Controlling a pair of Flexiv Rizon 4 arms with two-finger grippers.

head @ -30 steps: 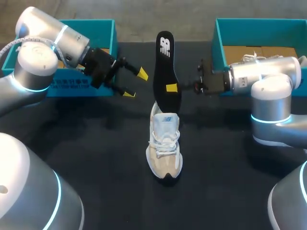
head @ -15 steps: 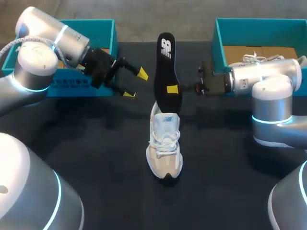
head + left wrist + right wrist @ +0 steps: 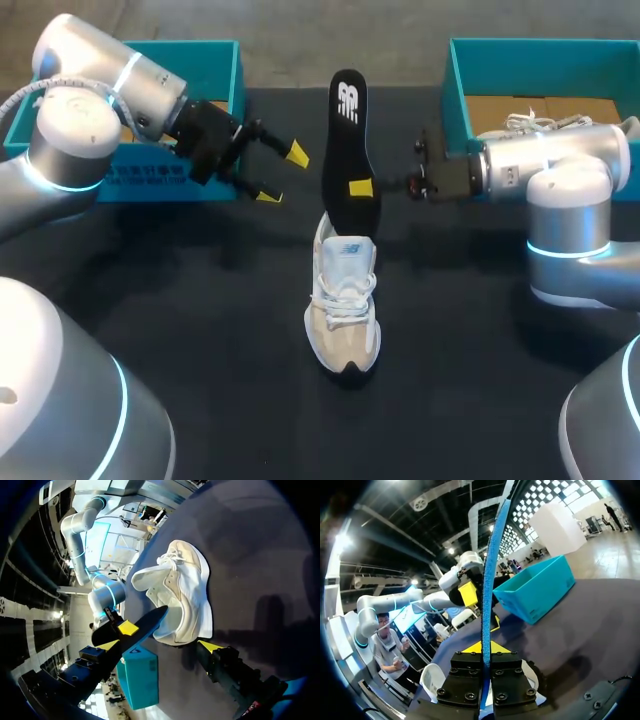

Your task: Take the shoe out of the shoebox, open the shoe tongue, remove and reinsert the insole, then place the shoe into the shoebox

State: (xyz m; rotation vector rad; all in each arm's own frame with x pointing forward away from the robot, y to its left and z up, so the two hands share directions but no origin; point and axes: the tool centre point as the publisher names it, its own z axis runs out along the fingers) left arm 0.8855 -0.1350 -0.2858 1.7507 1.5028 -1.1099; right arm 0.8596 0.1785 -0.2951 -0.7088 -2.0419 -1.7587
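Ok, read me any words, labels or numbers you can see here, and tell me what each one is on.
Nothing can be quoted.
insole: a white logo near its far end, a mark rather than readable words.
shoe: a small label on the tongue, too small to read.
left shoebox: a line of white print on its front wall, too blurred to read.

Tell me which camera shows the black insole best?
The head view: it shows the whole black face of the insole, held near the shoe by the right pincer. The left wrist view catches it as a dark slanted strip beside the shoe; the right wrist view sees only its thin blue edge, end-on.
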